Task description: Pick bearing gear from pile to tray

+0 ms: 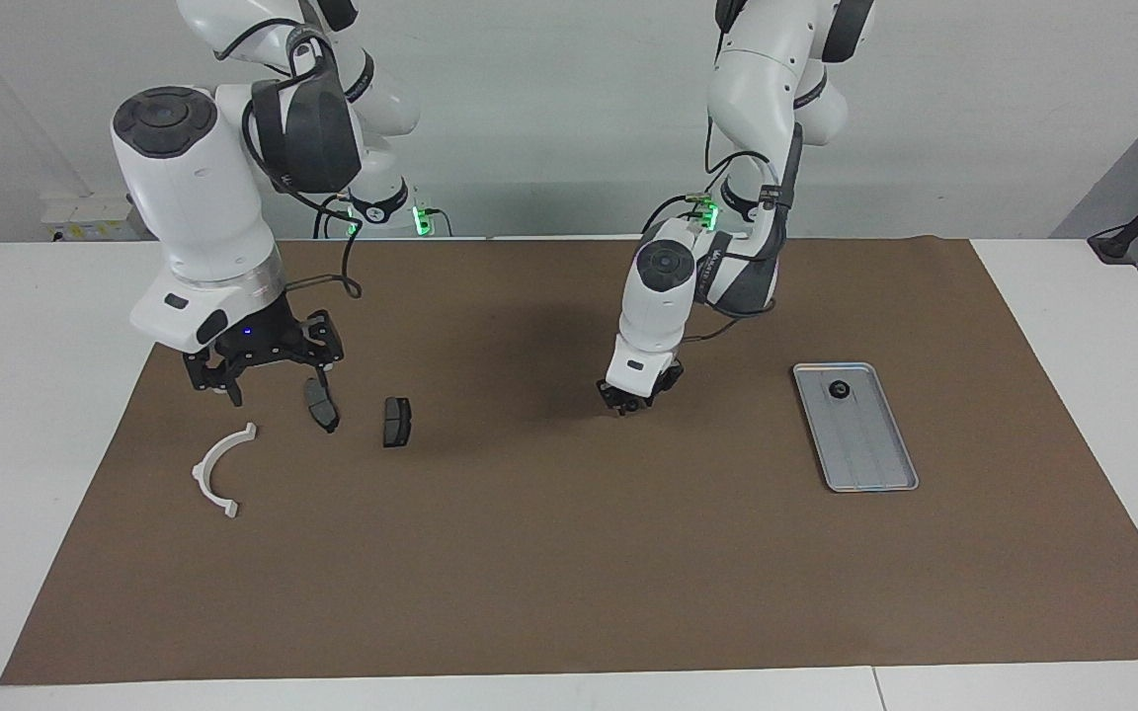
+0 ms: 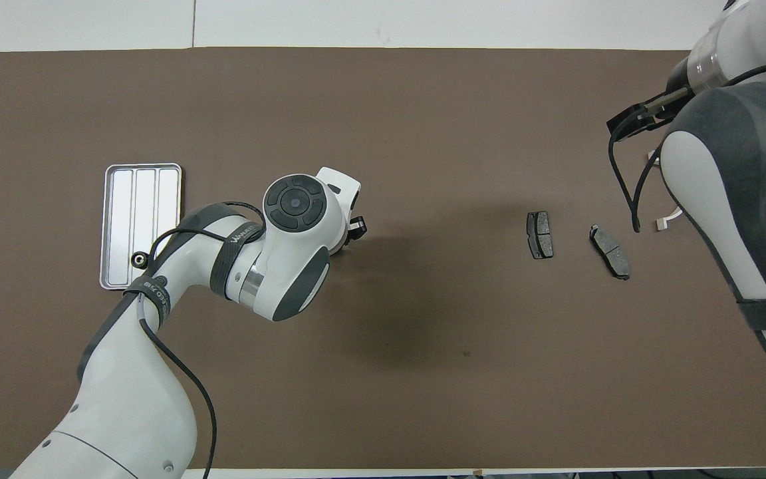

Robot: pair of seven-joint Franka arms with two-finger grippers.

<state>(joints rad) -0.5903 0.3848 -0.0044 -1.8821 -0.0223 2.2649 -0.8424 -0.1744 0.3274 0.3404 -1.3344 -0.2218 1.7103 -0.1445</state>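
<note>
**One ring in the tray, a second pick in hand**

One small black ring (image 1: 839, 389) already lies in the tray (image 1: 870, 472), at its end nearer the robots. The left gripper (image 1: 628, 403) is down at the surface mid-mat; whether its fingers hold a second ring I cannot tell. The right gripper (image 1: 263, 378) waits, fingers spread and empty, over the two dark pads (image 1: 321, 405) and white bracket (image 1: 217, 471). The carry to the tray appears still to come.
</note>
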